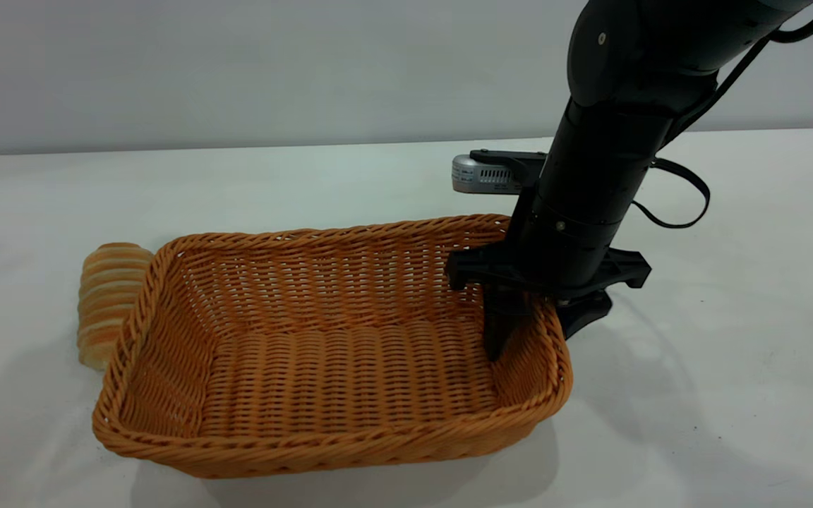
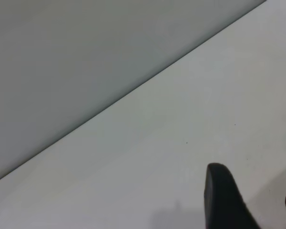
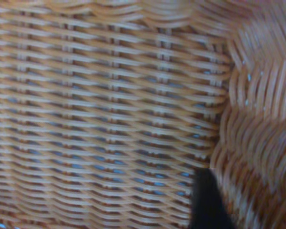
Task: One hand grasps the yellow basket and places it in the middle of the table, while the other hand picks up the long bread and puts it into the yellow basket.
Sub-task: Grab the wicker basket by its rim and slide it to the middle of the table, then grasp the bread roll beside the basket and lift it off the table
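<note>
Your right gripper (image 1: pixel 530 321) straddles the woven yellow basket (image 1: pixel 329 353)'s right wall, partly open and not clamped on it. The ridged long bread (image 1: pixel 106 300) lies against the basket's left side on the matte table (image 1: pixel 696 423).

No readable text, label, brand, number or sign shows in any view. The small silver-grey module (image 1: pixel 480 175) on the right arm carries only a grille of slots, with no legible marking. The yellow basket (image 1: pixel 322 339), the long bread (image 1: pixel 106 296) and the bench (image 1: pixel 696 395) bear no writing.
</note>
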Tool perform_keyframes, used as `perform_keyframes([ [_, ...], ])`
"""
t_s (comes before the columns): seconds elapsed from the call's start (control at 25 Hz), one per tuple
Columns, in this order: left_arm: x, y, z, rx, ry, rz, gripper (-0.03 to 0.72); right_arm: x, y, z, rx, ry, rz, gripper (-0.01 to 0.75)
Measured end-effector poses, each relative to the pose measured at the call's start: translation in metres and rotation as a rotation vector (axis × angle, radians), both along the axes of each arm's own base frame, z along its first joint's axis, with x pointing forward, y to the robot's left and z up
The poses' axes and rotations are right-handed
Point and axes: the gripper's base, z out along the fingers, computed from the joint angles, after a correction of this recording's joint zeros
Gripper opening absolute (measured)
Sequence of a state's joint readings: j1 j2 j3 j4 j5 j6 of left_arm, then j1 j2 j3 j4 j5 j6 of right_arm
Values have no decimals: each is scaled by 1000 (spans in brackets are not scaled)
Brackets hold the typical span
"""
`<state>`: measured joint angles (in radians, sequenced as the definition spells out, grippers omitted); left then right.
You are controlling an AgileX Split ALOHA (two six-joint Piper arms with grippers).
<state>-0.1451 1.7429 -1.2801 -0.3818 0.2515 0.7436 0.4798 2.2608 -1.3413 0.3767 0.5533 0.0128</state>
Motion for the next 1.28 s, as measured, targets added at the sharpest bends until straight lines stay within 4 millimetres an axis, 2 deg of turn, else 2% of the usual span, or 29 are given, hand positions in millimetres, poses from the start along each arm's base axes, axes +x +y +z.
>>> perform_keyframes([
  [0.12,0,0,0,0,1,0,394,0,0,1,0,-2,1,567],
  [0.32,0,0,0,0,6,-2,394,4,-1,19,1,-58,16,574],
  [0.44,-1,0,0,0,8,-3,394,10,-10,39,-4,-110,5,574],
  [0.64,-1,0,-1,0,8,-3,394,19,-38,77,-27,-175,-28,574],
  [0.8,-1,0,-1,0,8,-3,394,17,-53,122,-47,-263,-21,570],
  [0.96,-1,0,0,0,7,-3,394,2,-67,183,-104,-394,20,540],
  [1.04,-1,0,1,-1,4,-3,394,-11,-75,207,-131,-439,36,524],
  [1.16,-2,0,2,-1,5,-3,394,-43,-90,239,-152,-510,42,508],
  [1.28,-2,0,2,-5,5,0,394,-78,-104,258,-140,-557,32,505],
])
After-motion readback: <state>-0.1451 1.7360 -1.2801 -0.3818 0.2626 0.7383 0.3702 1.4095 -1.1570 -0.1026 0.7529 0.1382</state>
